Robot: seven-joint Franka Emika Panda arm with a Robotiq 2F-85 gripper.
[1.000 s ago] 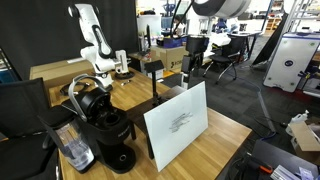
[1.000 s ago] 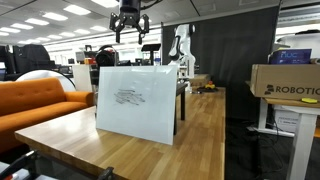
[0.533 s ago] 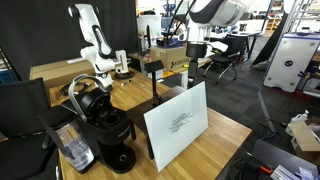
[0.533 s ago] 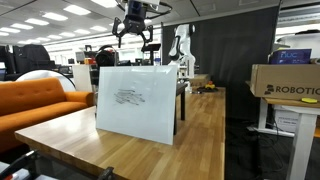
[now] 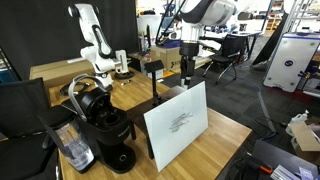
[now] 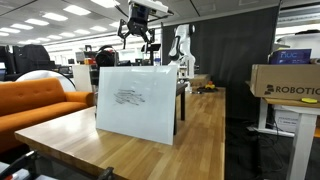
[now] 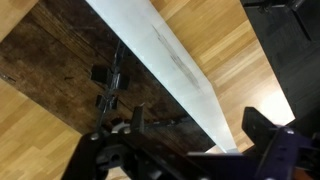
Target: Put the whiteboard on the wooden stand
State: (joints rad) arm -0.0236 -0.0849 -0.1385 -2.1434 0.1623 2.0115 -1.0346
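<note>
Leaning upright against the wooden stand [image 5: 154,82], the whiteboard [image 5: 177,122] stood on the table [image 5: 225,135] well below the gripper [image 6: 137,36], whose jaws hung spread and empty. Also below it, beside the board, sat a coffee machine [image 5: 105,122]; what its jug held could not be told. Since a second earlier the gripper had drifted sideways, while the board had stayed put.
</note>
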